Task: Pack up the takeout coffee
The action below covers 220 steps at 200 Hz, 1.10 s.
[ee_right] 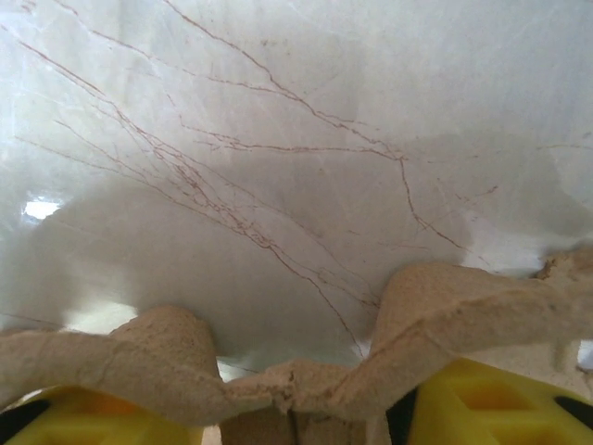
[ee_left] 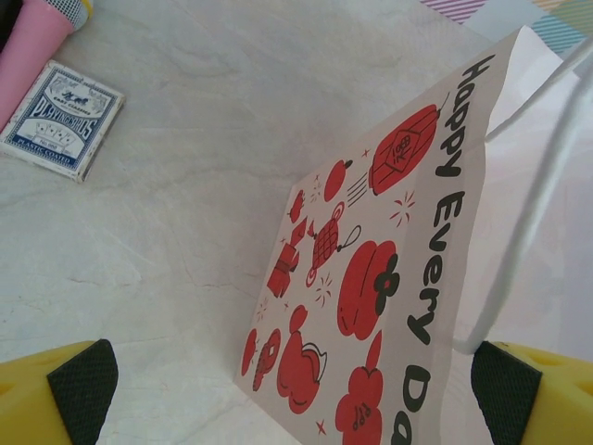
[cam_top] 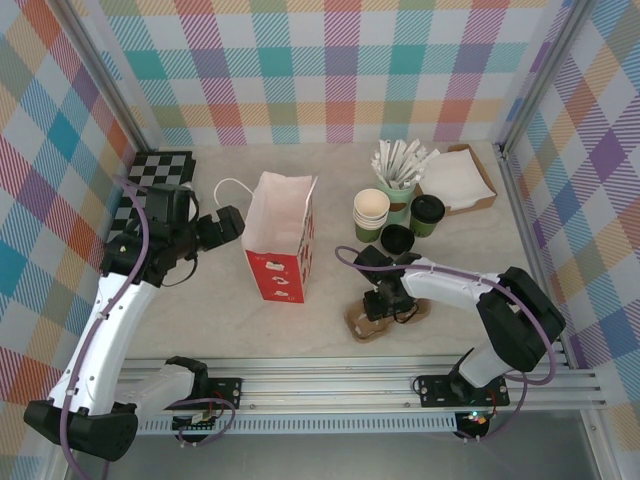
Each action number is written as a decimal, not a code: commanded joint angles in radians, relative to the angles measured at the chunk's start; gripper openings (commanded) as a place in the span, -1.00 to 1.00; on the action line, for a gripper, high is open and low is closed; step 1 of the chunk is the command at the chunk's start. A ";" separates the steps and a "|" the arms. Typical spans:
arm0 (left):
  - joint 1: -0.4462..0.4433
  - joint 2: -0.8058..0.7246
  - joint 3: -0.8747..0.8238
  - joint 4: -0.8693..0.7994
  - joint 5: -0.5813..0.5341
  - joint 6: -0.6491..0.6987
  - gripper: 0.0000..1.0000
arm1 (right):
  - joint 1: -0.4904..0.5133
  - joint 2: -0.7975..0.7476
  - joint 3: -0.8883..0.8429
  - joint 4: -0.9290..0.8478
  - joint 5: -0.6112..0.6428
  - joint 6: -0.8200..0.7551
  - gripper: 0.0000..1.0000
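Near the middle of the top view a red-and-white paper bag (cam_top: 279, 240) stands upright on the table (cam_top: 200, 320) with its mouth open, showing its white inside (the left wrist view reads "Happy Every Da…" down its side, beside red lanterns and flowers). The left gripper (cam_top: 228, 226) sits just left of the bag with its jaws spread wide and nothing between them. Its black pads (ee_left: 83, 389) frame the bag's printed side, and the white handle loop (ee_left: 533, 213) runs down close to the right-hand pad.

The takeout coffee (cam_top: 427, 213), dark green with a round black lid, stands upright at the upper right, outside the bag. Another round black lid (cam_top: 397, 239) lies just lower left of it. To the left is a stack of lidless green cups (cam_top: 370, 215), cream inside. Behind them a pale mint cup (cam_top: 398, 190) holds white paper-wrapped sticks. A brown tray (cam_top: 487, 180) at the far right holds white napkins.

The right gripper (cam_top: 383, 300) is down on a brown pulp cup carrier (cam_top: 362, 325), lower centre. Its yellow fingers (ee_right: 482, 403) show partly apart behind the carrier's ragged rim; I cannot tell whether they pinch it.

A blue card deck (ee_left: 60, 120) lies at the upper left of the left wrist view.
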 commanded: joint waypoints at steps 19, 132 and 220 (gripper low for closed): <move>0.006 -0.020 -0.011 -0.026 -0.039 -0.039 1.00 | 0.008 0.000 0.022 -0.021 0.023 0.004 -0.11; -0.006 -0.066 -0.024 -0.099 -0.111 -0.193 1.00 | 0.008 -0.178 0.026 -0.030 0.054 0.085 -0.85; -0.284 -0.199 -0.042 -0.162 -0.057 -0.520 0.95 | 0.006 -0.376 0.059 0.157 0.171 0.177 -0.97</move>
